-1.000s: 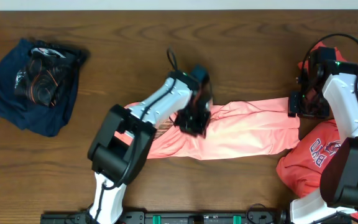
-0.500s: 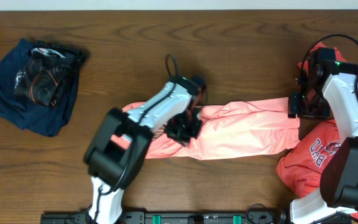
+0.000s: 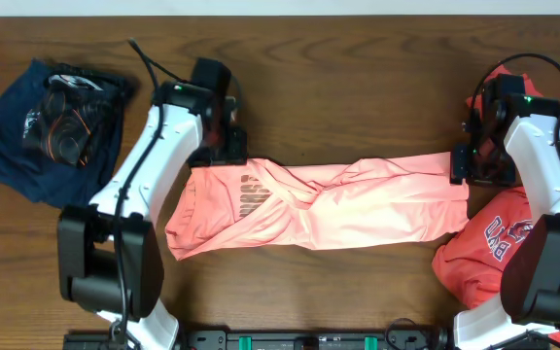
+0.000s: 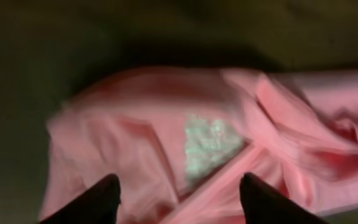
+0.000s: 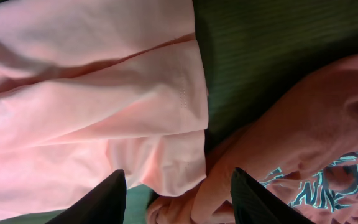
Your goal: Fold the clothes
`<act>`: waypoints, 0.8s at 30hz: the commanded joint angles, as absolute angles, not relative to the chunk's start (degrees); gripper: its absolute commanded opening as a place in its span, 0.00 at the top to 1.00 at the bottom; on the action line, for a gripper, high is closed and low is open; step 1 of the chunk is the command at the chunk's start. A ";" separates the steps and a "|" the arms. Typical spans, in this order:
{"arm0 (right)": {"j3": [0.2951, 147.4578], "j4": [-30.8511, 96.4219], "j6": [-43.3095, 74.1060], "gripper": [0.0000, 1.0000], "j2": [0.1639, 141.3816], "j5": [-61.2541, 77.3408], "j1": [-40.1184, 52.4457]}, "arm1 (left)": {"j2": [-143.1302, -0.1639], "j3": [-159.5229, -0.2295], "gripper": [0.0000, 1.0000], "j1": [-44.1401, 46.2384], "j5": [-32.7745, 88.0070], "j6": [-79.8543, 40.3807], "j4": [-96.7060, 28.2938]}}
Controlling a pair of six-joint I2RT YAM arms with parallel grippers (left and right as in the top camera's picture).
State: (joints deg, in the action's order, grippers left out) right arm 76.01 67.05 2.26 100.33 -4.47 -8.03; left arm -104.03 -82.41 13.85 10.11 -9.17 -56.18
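A salmon-pink shirt [image 3: 338,202] lies stretched across the middle of the table, twisted and wrinkled, with a pale print near its left end. My left gripper [image 3: 224,148] hovers over the shirt's upper left corner, open and empty; in the left wrist view [image 4: 179,196] the pink cloth [image 4: 166,137] lies below the spread fingers. My right gripper [image 3: 472,167] is at the shirt's right end, open, with the pink hem [image 5: 135,93] below it in the right wrist view [image 5: 178,193].
A crumpled navy garment [image 3: 52,131] with a printed front lies at the far left. A red shirt with lettering [image 3: 499,248] is bunched at the right edge, also in the right wrist view [image 5: 303,143], partly under the right arm.
My left gripper has moved from the shirt's middle up and left to its upper left corner, and the left part of the shirt is now spread out. The right arm has not moved.
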 commanded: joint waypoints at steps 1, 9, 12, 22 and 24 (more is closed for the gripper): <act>75.66 67.31 1.39 0.48 100.44 -4.45 -8.23 | -106.54 -82.61 0.29 11.29 8.97 -7.14 -52.73; 75.66 67.53 1.39 0.47 100.44 -4.45 -8.23 | -111.00 -82.61 0.23 5.63 7.90 -7.33 -48.69; 75.66 67.53 1.39 0.47 100.44 -4.45 -8.23 | -113.60 -82.61 0.22 5.04 8.64 -7.33 -49.65; 75.66 67.53 1.37 0.47 100.44 -4.47 -8.23 | -118.06 -82.70 0.61 5.10 17.15 -5.52 -50.92; 75.66 67.51 1.39 0.47 100.44 -4.45 -8.23 | -117.78 -82.78 0.92 5.02 17.08 -4.69 -50.92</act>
State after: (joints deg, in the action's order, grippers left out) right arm 75.99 67.53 2.26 100.33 -4.47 -8.03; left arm -118.61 -82.41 5.04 15.20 -6.59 -50.70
